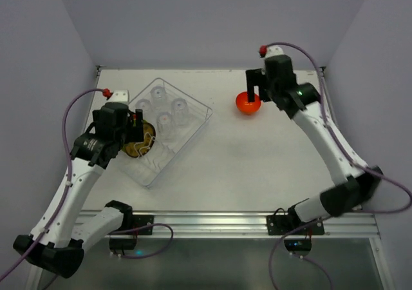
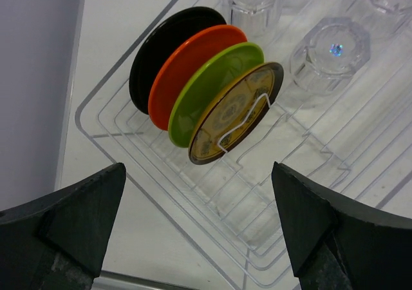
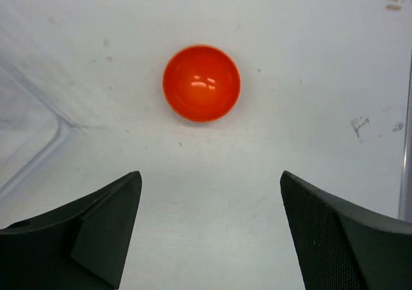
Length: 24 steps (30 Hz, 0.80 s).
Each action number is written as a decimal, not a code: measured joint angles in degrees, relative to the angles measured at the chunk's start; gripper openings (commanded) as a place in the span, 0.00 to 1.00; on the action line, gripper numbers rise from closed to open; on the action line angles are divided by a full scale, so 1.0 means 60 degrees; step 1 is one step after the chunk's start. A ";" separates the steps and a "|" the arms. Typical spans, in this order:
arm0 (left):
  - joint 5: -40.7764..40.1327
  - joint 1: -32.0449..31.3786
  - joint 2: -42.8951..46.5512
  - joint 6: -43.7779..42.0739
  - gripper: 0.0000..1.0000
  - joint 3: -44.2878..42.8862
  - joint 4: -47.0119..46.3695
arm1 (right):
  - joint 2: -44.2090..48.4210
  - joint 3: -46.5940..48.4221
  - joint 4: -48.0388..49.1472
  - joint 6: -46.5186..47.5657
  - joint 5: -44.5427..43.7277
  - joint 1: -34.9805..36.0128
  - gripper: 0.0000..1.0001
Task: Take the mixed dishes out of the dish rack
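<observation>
Since the orange-red bowl is already sitting on the table at the far right, well apart from the dish rack, I'd say the bowl step is basically done and plates are up next. The right gripper hangs near the bowl, fingers spread, holding nothing. The left gripper hovers over the near-left end of the rack, also spread wide and empty.

Count:
- One bowl, out of the rack.
- Four plates on edge in a row between the prongs: black plate, orange-red plate, green plate and yellow patterned plate at the front.
- Four clear glasses, which look upside down, in the rack's far half.

Next move, my guess: drop the left fingers around the yellow patterned plate's rim, pinch, then lift straight up so the wire prong doesn't snag.
</observation>
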<state>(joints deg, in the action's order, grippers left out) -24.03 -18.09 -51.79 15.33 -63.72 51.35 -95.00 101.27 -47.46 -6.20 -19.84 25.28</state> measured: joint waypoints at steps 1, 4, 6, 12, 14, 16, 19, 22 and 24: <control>0.0007 0.0000 -0.0288 -0.0127 1.00 0.0040 -0.0033 | 0.1311 -0.1060 0.0499 -0.0146 0.0255 -0.0051 0.91; -0.0011 0.0000 -0.1053 -0.0506 1.00 0.0153 -0.0117 | 0.5002 -0.4309 0.2124 -0.0474 0.0973 -0.0084 0.88; -0.0091 0.0000 -0.1592 -0.0681 1.00 0.0153 -0.0186 | 0.7293 -0.6553 0.3300 -0.0667 0.1486 -0.0080 0.89; -0.0361 0.0000 -0.2925 -0.1191 0.83 0.0157 -0.0557 | 0.9031 -1.0094 0.4415 -0.1209 0.3031 -0.0073 0.86; -0.0393 0.0004 -0.3308 -0.1330 0.75 0.0117 -0.0634 | 0.9001 -1.0327 0.4390 -0.1322 0.3442 -0.0058 0.83; -0.0459 0.0044 -0.3821 -0.1410 0.54 -0.0029 -0.0623 | 0.9038 -1.0327 0.4623 -0.1355 0.3785 -0.0051 0.81; -0.0470 0.0120 -0.4546 -0.1555 0.53 -0.0284 -0.0627 | 0.9096 -1.0327 0.4958 -0.1366 0.4226 -0.0036 0.80; -0.0419 0.0135 -0.4779 -0.1596 0.52 -0.0299 -0.0590 | 0.9100 -1.0327 0.5129 -0.1392 0.4459 -0.0036 0.80; -0.0379 0.0135 -0.4758 -0.1636 0.51 -0.0299 -0.0637 | 0.9100 -1.0327 0.5195 -0.1395 0.4557 -0.0036 0.79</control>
<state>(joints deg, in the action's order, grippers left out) -26.30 -17.28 -80.34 5.52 -65.52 47.53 -40.40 39.31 -16.29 -14.57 7.51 25.06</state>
